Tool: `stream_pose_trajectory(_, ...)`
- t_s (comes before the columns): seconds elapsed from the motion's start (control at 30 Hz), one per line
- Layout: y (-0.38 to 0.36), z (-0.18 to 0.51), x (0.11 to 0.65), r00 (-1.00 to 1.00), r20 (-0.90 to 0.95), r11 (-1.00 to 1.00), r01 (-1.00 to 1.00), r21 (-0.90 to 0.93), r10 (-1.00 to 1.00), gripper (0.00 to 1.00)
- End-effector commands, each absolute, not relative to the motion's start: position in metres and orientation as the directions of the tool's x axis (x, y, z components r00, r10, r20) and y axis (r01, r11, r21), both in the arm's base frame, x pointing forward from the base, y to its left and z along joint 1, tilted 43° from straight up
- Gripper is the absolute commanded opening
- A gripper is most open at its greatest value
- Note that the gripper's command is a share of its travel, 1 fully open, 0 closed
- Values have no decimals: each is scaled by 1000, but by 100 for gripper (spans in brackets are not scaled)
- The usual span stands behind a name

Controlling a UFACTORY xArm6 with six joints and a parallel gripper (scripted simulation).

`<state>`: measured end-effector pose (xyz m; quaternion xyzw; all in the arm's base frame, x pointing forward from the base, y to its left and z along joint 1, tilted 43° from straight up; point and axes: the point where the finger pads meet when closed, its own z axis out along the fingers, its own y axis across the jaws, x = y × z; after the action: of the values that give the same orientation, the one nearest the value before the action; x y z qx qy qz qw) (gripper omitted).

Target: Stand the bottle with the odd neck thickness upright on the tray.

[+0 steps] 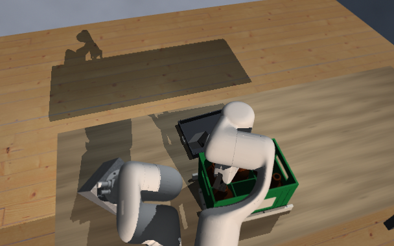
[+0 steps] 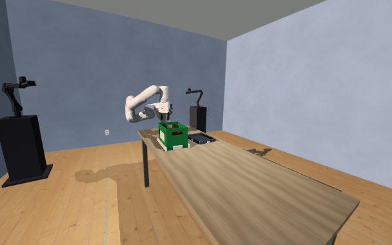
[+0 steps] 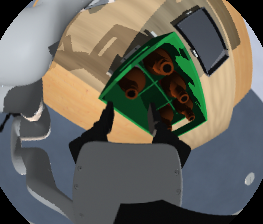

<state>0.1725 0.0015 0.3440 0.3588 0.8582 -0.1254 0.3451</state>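
My gripper [image 1: 222,184] [image 2: 164,118] [image 3: 131,108] is open and empty above the green crate [image 1: 286,196] [image 2: 178,140] [image 3: 185,59]. Several brown bottles stand in the crate: one bottle [image 3: 131,92] near my fingers, one bottle [image 3: 166,67] toward the tray, and others along the far side, including a bottle [image 1: 277,177] and a bottle [image 3: 183,97]. One middle compartment, near my right finger in the wrist view, looks empty. The dark tray [image 1: 189,127] [image 2: 201,138] [image 3: 202,42] lies flat beside the crate with no bottle on its visible part. Which neck differs cannot be told.
Pale rails [image 1: 270,212] [image 2: 178,147] lie along the foot of the crate. My arm [image 1: 241,149] covers part of the crate and tray in the top view. The crate walls and dividers surround the bottles. Two black pedestals [image 2: 20,148] [image 2: 198,119] with small arms stand off the table.
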Motion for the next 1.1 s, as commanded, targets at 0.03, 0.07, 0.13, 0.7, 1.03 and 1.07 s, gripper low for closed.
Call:
stream_pose_trajectory(0.03, 8, 353, 166, -500, -686, 711, 702, 36, 528, 65)
stream_pose_trajectory(0.07, 8, 355, 165, -500, -686, 711, 702, 36, 528, 65)
stream_pose_trajectory(0.13, 10, 357, 163, -500, -686, 711, 702, 36, 528, 65)
stream_pose_trajectory(0.7, 11, 358, 162, -500, -686, 711, 702, 36, 528, 0)
stream_pose_trajectory(1.03, 11, 358, 162, -500, -686, 711, 702, 36, 528, 0)
stream_pose_trajectory(1.07, 11, 358, 162, -500, -686, 711, 702, 36, 528, 0)
